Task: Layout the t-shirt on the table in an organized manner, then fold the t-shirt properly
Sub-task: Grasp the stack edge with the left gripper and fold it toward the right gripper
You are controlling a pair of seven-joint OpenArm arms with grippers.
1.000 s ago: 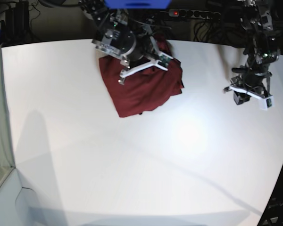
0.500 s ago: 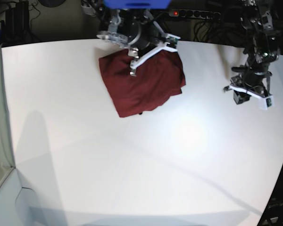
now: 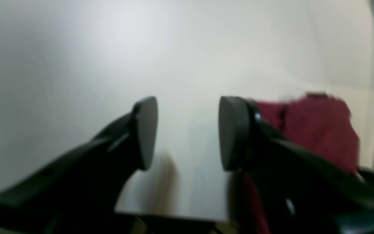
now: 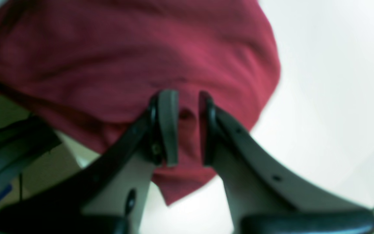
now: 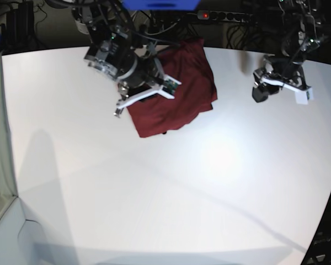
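The dark red, thin, wrinkly fabric t-shirt (image 5: pixel 179 91) lies bunched in a rough heap at the far side of the big plain white smooth worktop (image 5: pixel 154 193), near the back edge, not yet spread out. Its long axis runs diagonally, from the far corner by the back edge down toward a point nearer the camera and to the base view's left.

The right pincer (image 4: pixel 183 126) is well above it. In the right wrist view its two pads are drawn narrow with nothing held between them, over an edge of the heap, and the shirt lies beyond the fingers. In the base view the right arm sits over the shirt's left edge, so this is plainly the nearer arm, not yet holding the fabric.

The left pincer (image 3: pixel 187 133) is well apart from the shirt, over bare worktop on the base view's right. Its pads stand moderately open with nothing between them, and the shirt shows only off to one side behind one finger. To take a corner, I judge it must travel across toward the heap.

Nothing lies on the worktop between the left pincer and the shirt. Dark cables and equipment (image 5: pixel 231 22) crowd the space behind the back edge.
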